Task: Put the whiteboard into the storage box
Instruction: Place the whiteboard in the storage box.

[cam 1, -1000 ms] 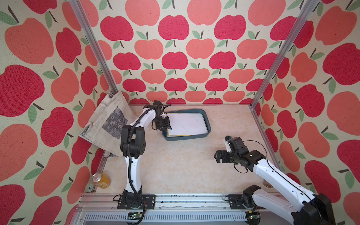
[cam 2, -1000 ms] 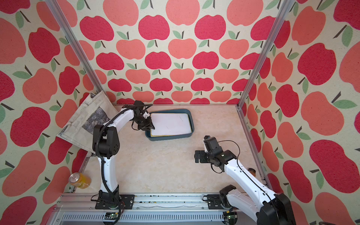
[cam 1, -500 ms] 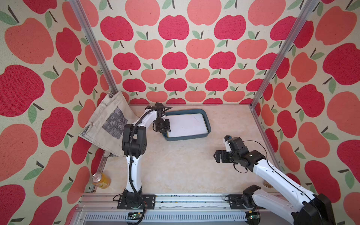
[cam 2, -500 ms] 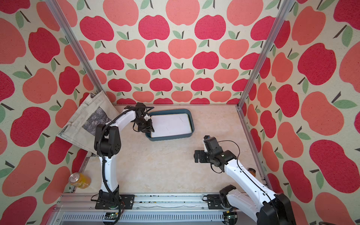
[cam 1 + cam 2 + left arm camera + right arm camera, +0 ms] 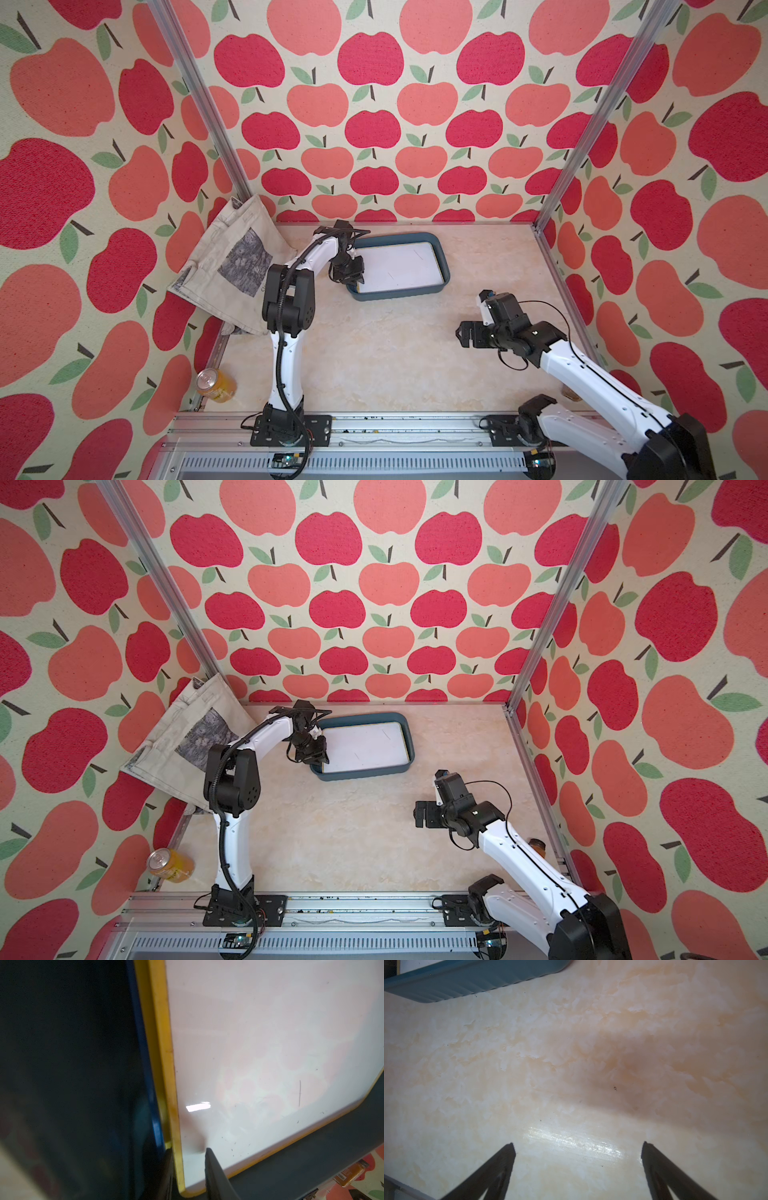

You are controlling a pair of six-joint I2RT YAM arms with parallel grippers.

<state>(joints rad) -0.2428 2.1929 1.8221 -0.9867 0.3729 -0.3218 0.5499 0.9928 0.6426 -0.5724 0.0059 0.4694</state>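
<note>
Left tool (image 5: 188, 1153) is clamped on the edge of the flat white rectangular whiteboard (image 5: 259, 1053) with the yellow frame. One finger is on the writing face and one under the frame, close to a corner. In both top views the whiteboard sits inside the shallow dark teal-blue plastic storage box (image 5: 403, 294), with the held end by the wall nearest the left arm. Can't tell if that end is fully down yet. My take: ease it down till the board lies flat, then open up and lift straight out so the lower finger doesn't drag the board or catch the rim. Right tool (image 5: 578, 1147) hangs spread wide over the bare marbled beige table (image 5: 571, 1064), well apart.
</note>
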